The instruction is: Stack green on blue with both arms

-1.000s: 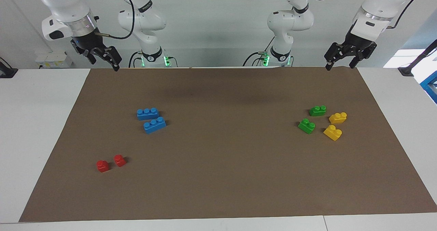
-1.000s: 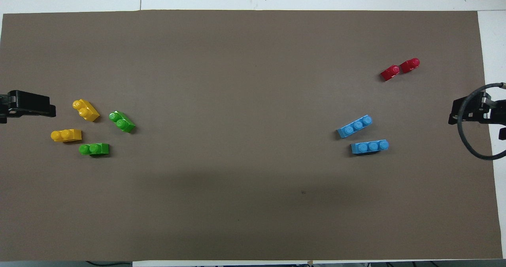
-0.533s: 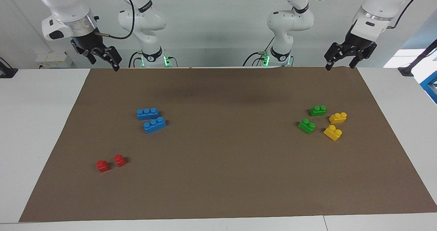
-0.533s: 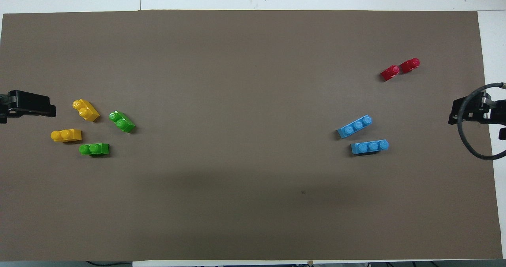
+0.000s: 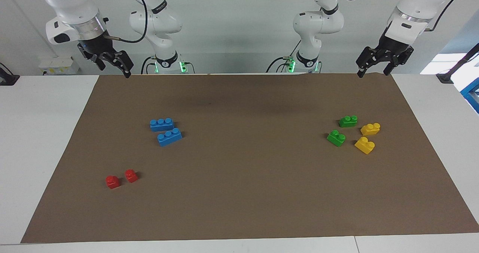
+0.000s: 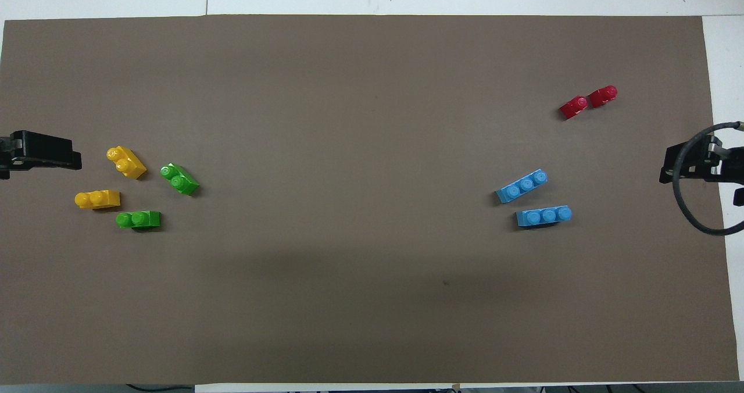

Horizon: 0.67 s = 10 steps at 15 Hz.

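Observation:
Two green two-stud bricks lie toward the left arm's end of the table, one nearer to the robots (image 5: 348,121) (image 6: 138,220) and one farther (image 5: 336,137) (image 6: 180,179). Two blue three-stud bricks lie toward the right arm's end, one nearer (image 5: 161,124) (image 6: 543,215) and one farther (image 5: 169,136) (image 6: 521,186). My left gripper (image 5: 372,73) (image 6: 40,152) hangs open and empty over the mat's edge by its base. My right gripper (image 5: 116,69) (image 6: 691,163) hangs open and empty over the middle of the mat's opposite edge. Both are well apart from the bricks.
Two yellow two-stud bricks (image 5: 370,128) (image 5: 365,145) lie right beside the green ones. Two small red bricks (image 5: 112,181) (image 5: 131,175) lie farther from the robots than the blue ones. A brown mat (image 5: 243,193) covers the white table.
The left gripper has shifted very slightly. The right arm and all the bricks have not moved.

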Available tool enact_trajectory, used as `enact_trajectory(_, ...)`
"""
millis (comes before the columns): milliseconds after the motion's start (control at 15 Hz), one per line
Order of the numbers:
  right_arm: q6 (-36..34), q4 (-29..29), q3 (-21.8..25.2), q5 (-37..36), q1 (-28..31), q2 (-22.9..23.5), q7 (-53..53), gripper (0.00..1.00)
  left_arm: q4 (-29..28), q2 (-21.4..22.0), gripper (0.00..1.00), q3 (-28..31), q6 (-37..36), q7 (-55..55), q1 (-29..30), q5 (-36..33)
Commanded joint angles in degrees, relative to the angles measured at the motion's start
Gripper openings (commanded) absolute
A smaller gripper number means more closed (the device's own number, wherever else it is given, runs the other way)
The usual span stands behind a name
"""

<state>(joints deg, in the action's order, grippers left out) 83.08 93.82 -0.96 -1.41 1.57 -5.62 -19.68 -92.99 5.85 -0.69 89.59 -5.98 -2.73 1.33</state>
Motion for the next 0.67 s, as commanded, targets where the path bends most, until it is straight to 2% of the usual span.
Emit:
enact_trajectory(0, -0.3, 0.9, -0.4, 0.5, 0.8, -0.9, 0.3, 1.0, -2.2, 1.1, 1.0, 0.3, 0.9, 0.6, -0.3, 0.9)
enact_trajectory(600, -0.3, 0.9, -0.4, 0.5, 0.8, -0.9, 0.3, 1.0, -4.0, 2.2, 1.0, 0.2, 0.8, -2.3, -1.0, 0.9)
